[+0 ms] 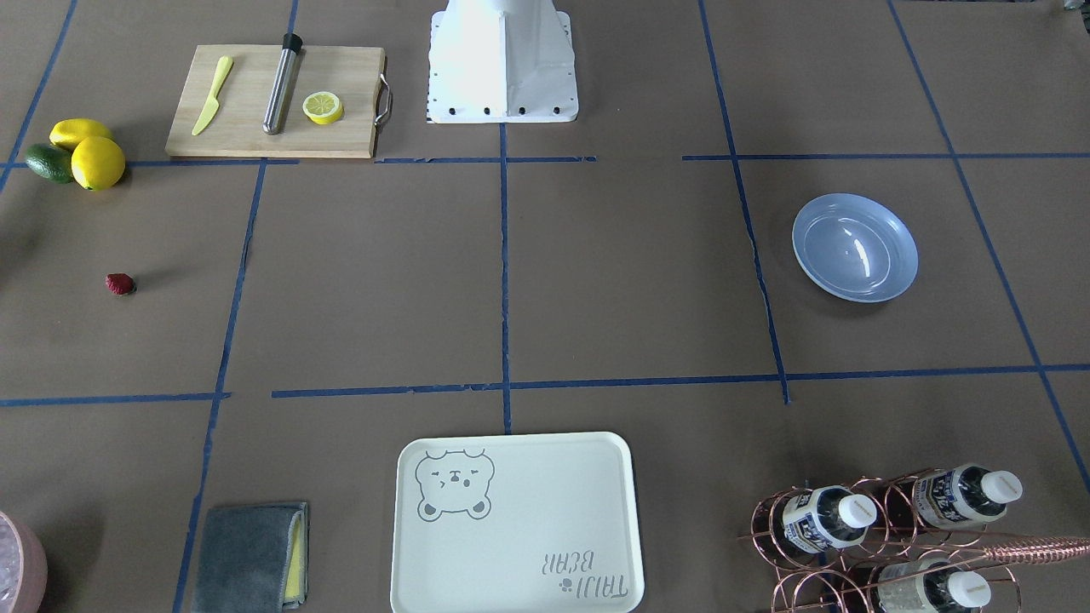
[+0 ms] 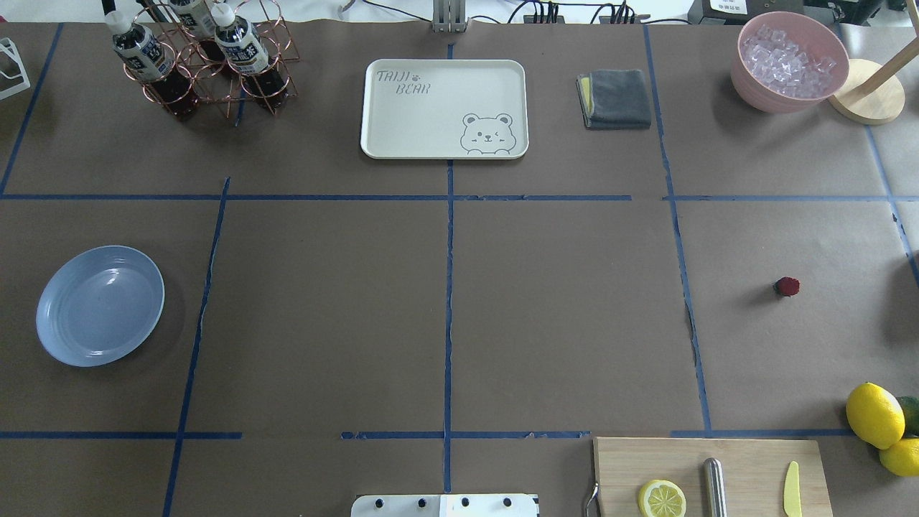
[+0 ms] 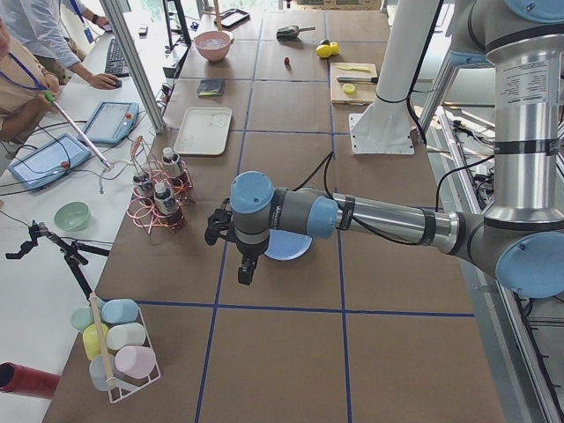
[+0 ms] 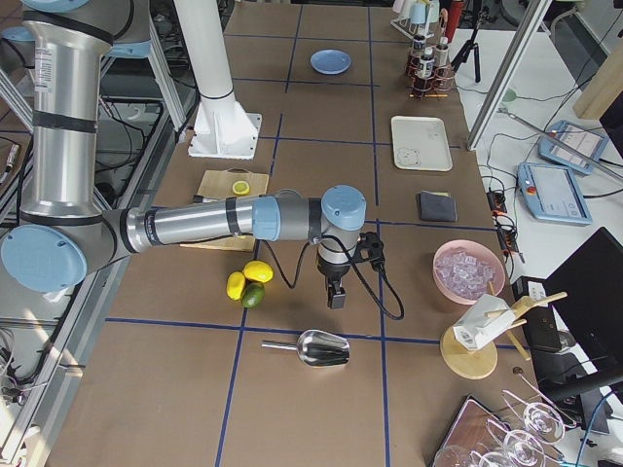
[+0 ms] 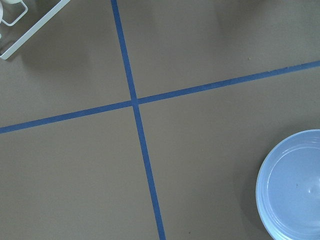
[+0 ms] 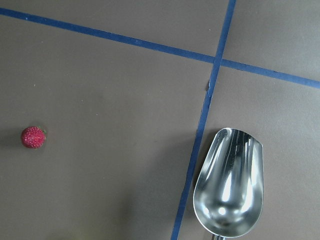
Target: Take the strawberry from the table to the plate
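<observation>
**Both claws hang over the table; strawberry and plate well apart**

We see the right gripper (image 4: pixel 336 300) only from a side camera. It hangs fingers-down over the table (image 2: pixel 560 323), and we cannot tell whether its fingers are spread or pressed together. The left gripper (image 3: pixel 246 278) also shows only from a side camera, fingers-down, and we cannot tell its state either.

In the right wrist view the strawberry (image 6: pixel 33 137) lies at 9 o'clock. A steel scoop (image 6: pixel 229 192) lies at 5 o'clock, across a blue tape line from it. In the left wrist view the plate (image 5: pixel 295 185) fills the 4 o'clock corner.

From overhead, we find the strawberry at 3 o'clock on the table, with other fruit at the edge of its grid cell. The plate sits at 9 o'clock. 2 lemons (image 2: pixel 874 415) and an avocado (image 2: pixel 910 413) huddle at 5 o'clock from the strawberry.
</observation>
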You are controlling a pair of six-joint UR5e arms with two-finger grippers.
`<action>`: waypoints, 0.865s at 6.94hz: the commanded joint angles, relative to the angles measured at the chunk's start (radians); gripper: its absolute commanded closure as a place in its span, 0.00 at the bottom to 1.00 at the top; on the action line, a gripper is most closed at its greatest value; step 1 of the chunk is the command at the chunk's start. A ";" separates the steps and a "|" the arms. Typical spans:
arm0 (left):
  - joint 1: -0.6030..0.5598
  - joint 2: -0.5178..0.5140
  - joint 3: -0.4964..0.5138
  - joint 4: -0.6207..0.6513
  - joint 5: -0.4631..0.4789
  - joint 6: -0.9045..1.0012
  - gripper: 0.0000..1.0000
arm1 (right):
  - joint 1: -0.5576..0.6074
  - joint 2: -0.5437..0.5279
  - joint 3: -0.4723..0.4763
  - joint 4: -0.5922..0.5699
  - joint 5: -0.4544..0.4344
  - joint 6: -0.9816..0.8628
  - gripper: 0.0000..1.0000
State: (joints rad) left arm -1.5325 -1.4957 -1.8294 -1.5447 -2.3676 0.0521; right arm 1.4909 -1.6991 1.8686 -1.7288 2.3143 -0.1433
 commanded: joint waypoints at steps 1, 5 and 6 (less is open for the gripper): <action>-0.008 -0.031 -0.016 0.064 0.004 0.103 0.00 | 0.000 -0.002 0.000 0.000 0.000 -0.004 0.00; -0.001 -0.031 0.004 0.046 -0.001 0.118 0.00 | -0.001 0.009 0.003 0.000 0.039 0.010 0.00; -0.003 -0.017 0.018 0.037 -0.002 0.117 0.00 | -0.003 0.009 -0.003 0.000 0.049 0.008 0.00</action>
State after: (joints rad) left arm -1.5348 -1.5236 -1.8256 -1.4971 -2.3680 0.1657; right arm 1.4890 -1.6910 1.8683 -1.7288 2.3463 -0.1341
